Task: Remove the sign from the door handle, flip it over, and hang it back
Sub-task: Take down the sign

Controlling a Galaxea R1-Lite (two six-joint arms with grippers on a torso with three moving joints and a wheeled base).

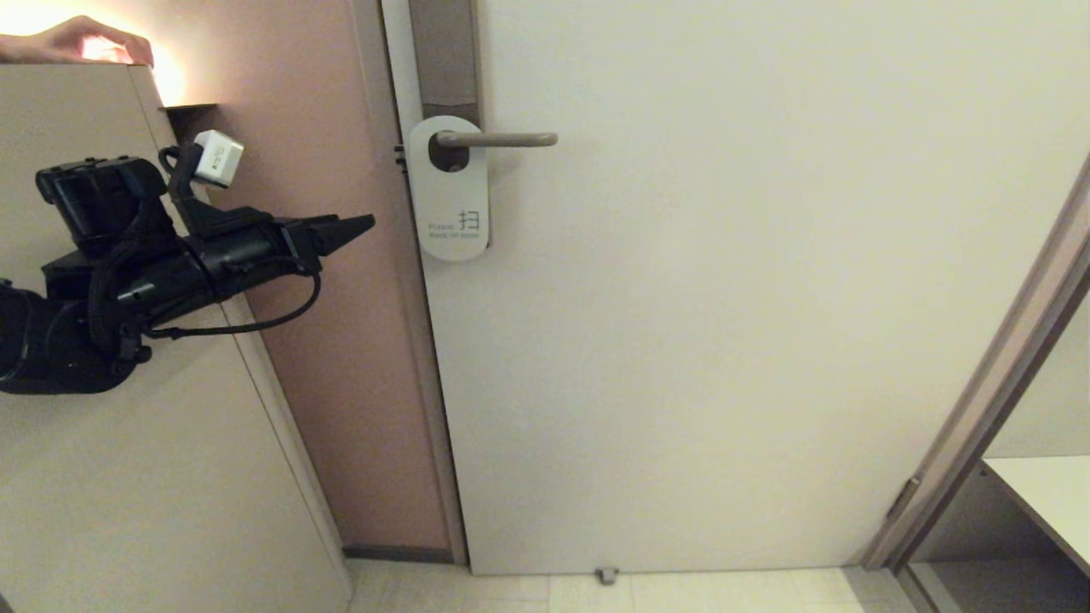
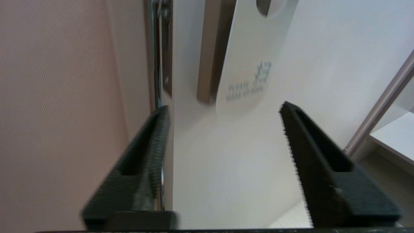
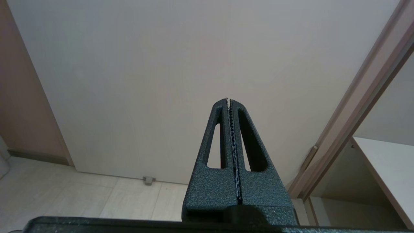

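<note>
On pale door [image 1: 724, 340]: sign [image 1: 451, 204] hung on door handle [image 1: 502, 139] (white side out).

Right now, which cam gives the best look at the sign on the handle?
Head view: the whole sign shows, white side out, hanging by its hole on the door handle. The left wrist view catches only its lower part, blurred, beyond the open left pincer. The right wrist view shows none of it.

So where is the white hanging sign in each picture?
Head view: the white rounded door sign hangs on the taupe lever handle, upper middle.
Left wrist view: sign at top, beyond the open left gripper.
Right wrist view: not in it.
Shared landmark: the pale door.
</note>
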